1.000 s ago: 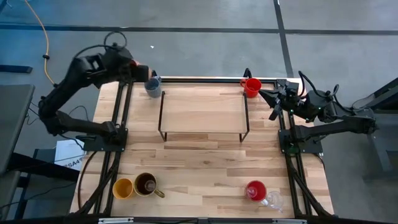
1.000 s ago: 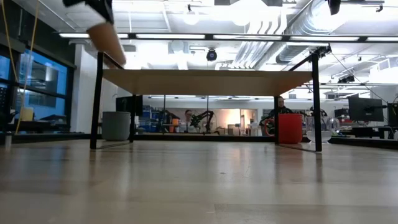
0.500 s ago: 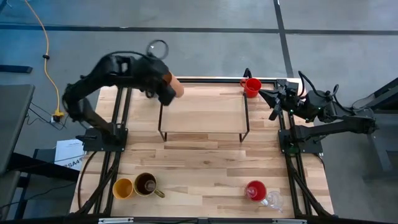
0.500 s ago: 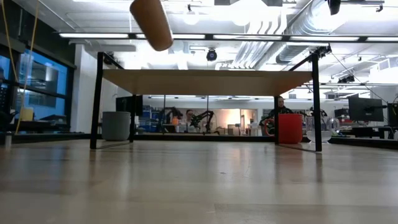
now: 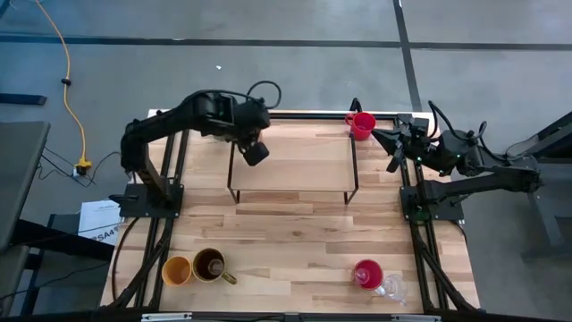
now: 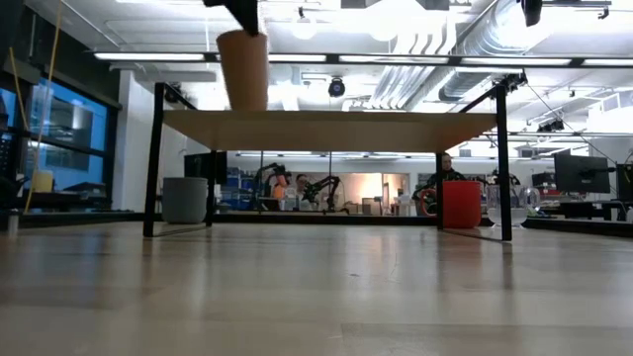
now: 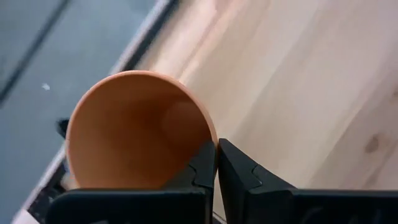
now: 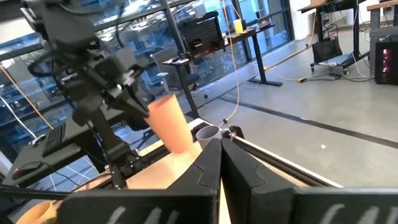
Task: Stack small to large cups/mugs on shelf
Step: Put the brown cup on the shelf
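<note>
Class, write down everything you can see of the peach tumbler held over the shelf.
The peach tumbler is a plain, handleless, matte cup, plastic by its look, slightly tapered, its inside empty. The left pincer is shut on its rim, one finger inside the cup and one outside. It hangs upright, mouth up, just above the left end of the light wooden shelf; whether its base touches the plank cannot be told.

so the peach tumbler (image 6: 243,69) is hanging upright just above the shelf (image 5: 292,158), over its left end, not touching the plank yet, rim pinched in the left gripper (image 7: 216,163). The shelf's a light wooden plank on thin black legs, nothing on it. Grey-blue mug (image 6: 185,200) sits behind the shelf's left end, red mug (image 5: 362,124) off its far right corner. Orange-yellow cup (image 5: 176,270) and dark-brown mug (image 5: 210,265) sit touching at the near left, a red cup (image 5: 366,274) with a clear glass cup (image 5: 393,288) near right
</note>
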